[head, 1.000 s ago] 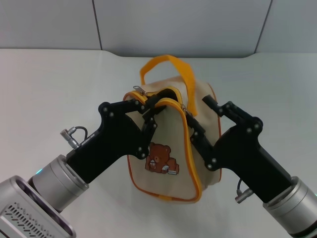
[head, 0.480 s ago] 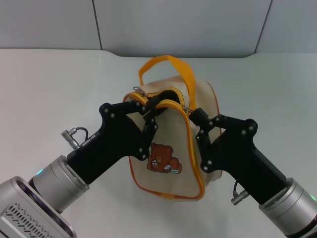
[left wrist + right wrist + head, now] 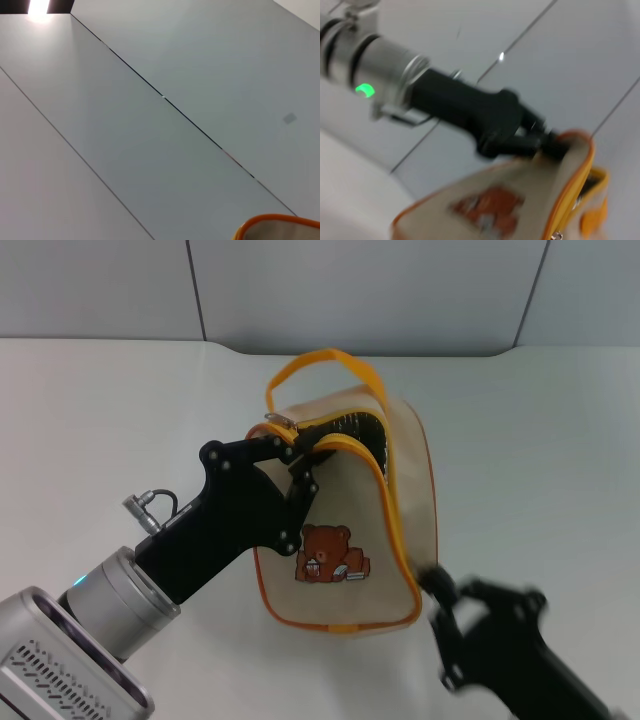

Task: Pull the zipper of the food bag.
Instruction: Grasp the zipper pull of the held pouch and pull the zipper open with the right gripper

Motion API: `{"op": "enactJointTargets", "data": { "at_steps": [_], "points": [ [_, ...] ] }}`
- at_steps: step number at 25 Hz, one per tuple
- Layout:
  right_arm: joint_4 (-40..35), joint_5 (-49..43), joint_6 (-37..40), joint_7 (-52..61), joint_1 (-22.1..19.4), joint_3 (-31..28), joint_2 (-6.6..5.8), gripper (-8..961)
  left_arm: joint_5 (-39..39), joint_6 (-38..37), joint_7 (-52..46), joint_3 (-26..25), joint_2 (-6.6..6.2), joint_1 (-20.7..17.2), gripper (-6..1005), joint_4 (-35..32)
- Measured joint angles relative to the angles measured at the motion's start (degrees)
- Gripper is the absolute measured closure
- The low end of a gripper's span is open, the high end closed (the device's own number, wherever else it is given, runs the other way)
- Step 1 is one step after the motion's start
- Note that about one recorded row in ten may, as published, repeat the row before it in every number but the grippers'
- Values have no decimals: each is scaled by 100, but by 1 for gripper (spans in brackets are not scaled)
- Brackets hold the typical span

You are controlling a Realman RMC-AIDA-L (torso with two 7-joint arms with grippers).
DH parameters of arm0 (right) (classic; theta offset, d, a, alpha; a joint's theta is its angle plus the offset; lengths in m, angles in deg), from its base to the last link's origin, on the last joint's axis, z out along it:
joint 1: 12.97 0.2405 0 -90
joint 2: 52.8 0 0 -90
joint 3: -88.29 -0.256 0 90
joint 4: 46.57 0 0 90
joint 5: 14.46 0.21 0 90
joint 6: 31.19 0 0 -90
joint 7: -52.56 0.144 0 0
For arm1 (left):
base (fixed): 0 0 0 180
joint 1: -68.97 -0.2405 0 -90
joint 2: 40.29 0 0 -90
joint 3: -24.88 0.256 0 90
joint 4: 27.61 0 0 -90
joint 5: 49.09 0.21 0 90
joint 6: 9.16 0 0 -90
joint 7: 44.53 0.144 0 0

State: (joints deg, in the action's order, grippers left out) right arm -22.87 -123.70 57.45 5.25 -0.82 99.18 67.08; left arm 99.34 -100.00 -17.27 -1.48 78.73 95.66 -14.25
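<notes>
Table [image 3: 90, 410] was white, w/ the food bag [image 3: 340, 540] standing mid-frame, bear print facing the camera, mouth gaping at top. Left arm came in from 7 o'clock; left gripper [image 3: 298, 462] was clenched on the bag's near rim at the opening, about 11 o'clock of the bear. Right gripper [image 3: 450, 625] sat low at 5 o'clock of the bag, blurred; it was clenched. Zipper [image 3: 372, 455] ran as an orange track round the opening, long axis roughly 10-to-4 o'clock; a silver pull tab [image 3: 279, 421] sat at the 10 o'clock end, just beside the left claw. Judgement: left claw is holding the rim, right is already at a zipper tab, pulling it along the track.
</notes>
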Motion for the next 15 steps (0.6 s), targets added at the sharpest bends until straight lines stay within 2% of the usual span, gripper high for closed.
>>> {"op": "enactJointTargets", "data": {
  "at_steps": [1, 5, 9, 14, 15],
  "points": [
    [0, 0, 0, 0, 0, 0, 0, 954, 0, 0, 0, 0, 0, 0, 913, 0],
    [-118, 41, 12, 11, -450, -2, 0, 955, -4, 30, -2, -14, -2, 38, 912, 0],
    [-143, 43, 306, 20, -573, -48, 0, 945, 1, 40, -7, -17, 4, 41, 911, 0],
    [-206, 44, 886, 376, -569, -48, -23, 894, -21, 62, -485, -45, 11, 3, 910, 6],
    [-278, 44, 1095, 698, -568, -52, -30, 884, -11, 120, -836, -45, 13, -30, 910, 8]
  ]
}}
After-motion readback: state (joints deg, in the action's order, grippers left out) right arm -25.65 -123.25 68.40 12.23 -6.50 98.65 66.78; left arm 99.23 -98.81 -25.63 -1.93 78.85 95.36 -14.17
